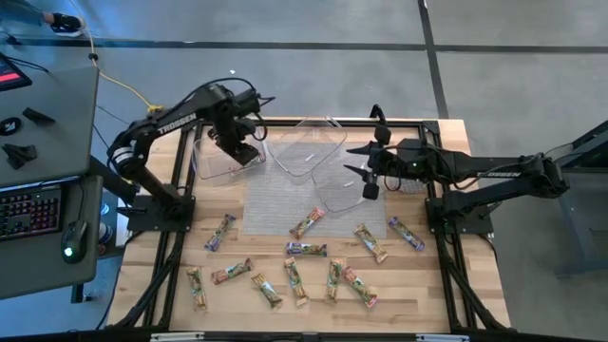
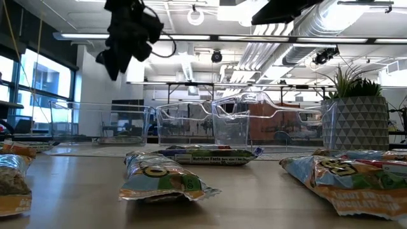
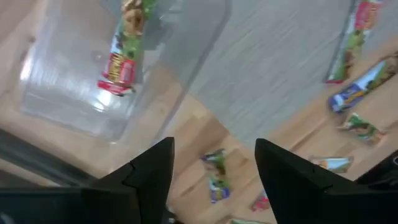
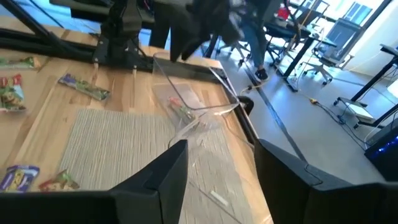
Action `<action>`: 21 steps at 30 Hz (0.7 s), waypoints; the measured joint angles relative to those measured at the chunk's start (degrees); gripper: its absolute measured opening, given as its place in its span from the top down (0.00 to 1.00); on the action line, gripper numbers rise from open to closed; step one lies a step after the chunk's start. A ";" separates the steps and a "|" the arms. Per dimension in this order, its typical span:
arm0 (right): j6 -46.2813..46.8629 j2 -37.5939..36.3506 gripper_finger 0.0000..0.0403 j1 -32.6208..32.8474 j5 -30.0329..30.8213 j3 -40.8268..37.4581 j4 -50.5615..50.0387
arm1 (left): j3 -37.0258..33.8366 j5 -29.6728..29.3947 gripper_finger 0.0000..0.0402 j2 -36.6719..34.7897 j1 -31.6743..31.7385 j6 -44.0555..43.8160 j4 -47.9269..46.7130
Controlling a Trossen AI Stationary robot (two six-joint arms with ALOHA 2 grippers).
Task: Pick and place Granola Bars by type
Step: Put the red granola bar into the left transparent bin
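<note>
The left tool, fingers apart and empty, hangs over the ten-o'clock tub, where one bar lies. The right tool, fingers also apart, hovers at two o'clock. The other Granola Bars lie scattered on the surface toward six o'clock.

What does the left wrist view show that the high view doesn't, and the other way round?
Only the left wrist view: a red-and-green granola bar lying inside the clear tub, seen to the left of the open fingers of the left hand.

Only the high view: the whole table, all three clear tubs, the right hand over the tub nearest it, open and empty, and the full spread of bars on the wood.

Both: the grey mat, the left tub, and the purple-wrapped bar in front of it.
</note>
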 joint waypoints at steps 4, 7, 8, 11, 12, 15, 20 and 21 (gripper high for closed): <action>1.21 0.00 0.58 0.00 -1.93 0.00 -0.42 | -1.10 -3.38 0.46 -3.10 -7.99 -6.52 0.89; 1.38 0.00 0.58 0.04 -5.96 0.00 -0.43 | -3.48 -8.43 0.46 -6.31 -16.77 -13.41 0.93; 1.51 0.00 0.58 0.09 -7.19 0.00 -0.43 | -4.51 -9.91 0.46 -7.56 -20.15 -16.46 0.81; 2.64 0.00 0.58 0.13 -9.45 0.00 -0.20 | -8.37 -14.12 0.46 -11.64 -30.65 -26.65 1.54; 2.98 0.00 0.58 0.13 -9.70 0.00 -0.09 | -9.89 -15.50 0.46 -13.10 -34.27 -30.48 2.60; 3.34 0.01 0.58 0.13 -10.00 0.00 -0.08 | -14.68 -20.93 0.46 -17.15 -43.49 -40.74 6.92; 4.80 2.43 0.58 1.09 -14.93 0.00 0.70 | -23.37 -23.26 0.46 -20.81 -55.28 -49.71 19.76; 4.82 3.42 0.58 1.74 -15.67 0.00 1.39 | -24.79 -22.88 0.46 -20.97 -56.99 -50.71 22.81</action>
